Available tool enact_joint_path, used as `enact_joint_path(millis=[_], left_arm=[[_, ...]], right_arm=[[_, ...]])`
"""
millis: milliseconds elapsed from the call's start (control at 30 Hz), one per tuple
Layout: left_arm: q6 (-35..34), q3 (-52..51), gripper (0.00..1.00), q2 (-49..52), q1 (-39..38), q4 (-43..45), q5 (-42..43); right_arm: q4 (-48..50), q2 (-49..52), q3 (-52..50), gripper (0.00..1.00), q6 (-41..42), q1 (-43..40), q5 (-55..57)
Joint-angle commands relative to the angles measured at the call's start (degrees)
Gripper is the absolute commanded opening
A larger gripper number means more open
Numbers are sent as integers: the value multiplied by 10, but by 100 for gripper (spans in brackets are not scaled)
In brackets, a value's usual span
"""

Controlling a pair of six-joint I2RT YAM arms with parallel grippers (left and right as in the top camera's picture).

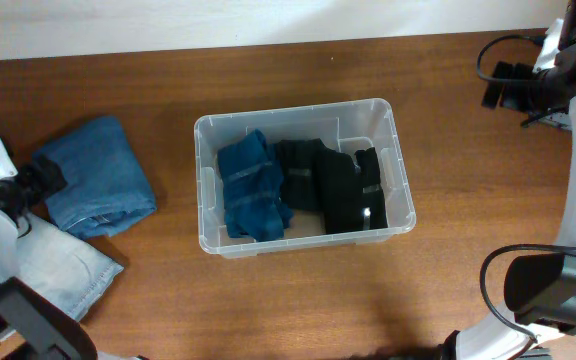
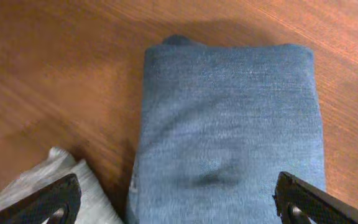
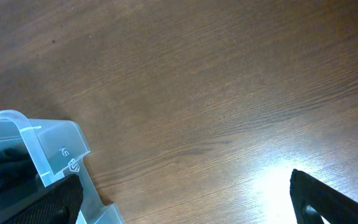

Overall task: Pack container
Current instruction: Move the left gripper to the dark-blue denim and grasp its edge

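Observation:
The clear plastic container sits mid-table. It holds a folded dark-blue garment on the left and black garments on the right. Its corner shows at the lower left of the right wrist view. A folded blue denim piece lies on the table to the left. My left gripper is open just over its near end, with the denim below the spread fingers. My right gripper is open and empty above bare table at the far right.
A pale, light-grey denim piece lies at the front left, beside the blue one; its edge shows in the left wrist view. Black cables hang by the right arm. The wooden table's back edge meets a white wall.

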Motion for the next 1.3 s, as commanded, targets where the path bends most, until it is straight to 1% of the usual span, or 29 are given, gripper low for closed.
enact_joint_path(millis=[0, 167, 267, 467, 533, 600, 700, 733, 767, 867, 933, 1000, 1067, 1100, 1167, 1267], left_arm=[[16, 9, 99, 25, 1, 2, 28], [20, 9, 99, 32, 1, 6, 25], [63, 9, 99, 41, 1, 26, 26], [68, 9, 99, 114, 1, 75, 33], [96, 9, 99, 136, 1, 89, 63], [97, 9, 99, 164, 1, 111, 88], [97, 9, 99, 188, 1, 118, 110], [97, 9, 97, 192, 1, 117, 116], [97, 9, 90, 195, 1, 115, 118], [97, 9, 52, 195, 2, 108, 117], [97, 9, 43, 195, 2, 102, 117], [97, 9, 31, 195, 2, 97, 117], [83, 18, 1, 192, 2, 96, 118], [61, 28, 1, 187, 2, 95, 118], [40, 43, 1, 177, 2, 89, 118], [41, 68, 1, 157, 1, 71, 133]], right_arm=[[2, -2, 7, 98, 2, -1, 5], [2, -2, 7, 99, 2, -1, 5], [2, -2, 7, 98, 2, -1, 5], [2, -2, 7, 98, 2, -1, 5], [1, -2, 7, 99, 2, -1, 5], [2, -2, 7, 99, 2, -1, 5], [2, -2, 7, 98, 2, -1, 5], [1, -2, 7, 98, 2, -1, 5], [2, -2, 7, 99, 2, -1, 5], [1, -2, 7, 98, 2, -1, 5], [2, -2, 7, 98, 2, -1, 5], [2, -2, 7, 98, 2, -1, 5], [2, -2, 7, 98, 2, -1, 5], [2, -2, 7, 98, 2, -1, 5], [2, -2, 7, 98, 2, -1, 5], [2, -2, 7, 99, 2, -1, 5]])
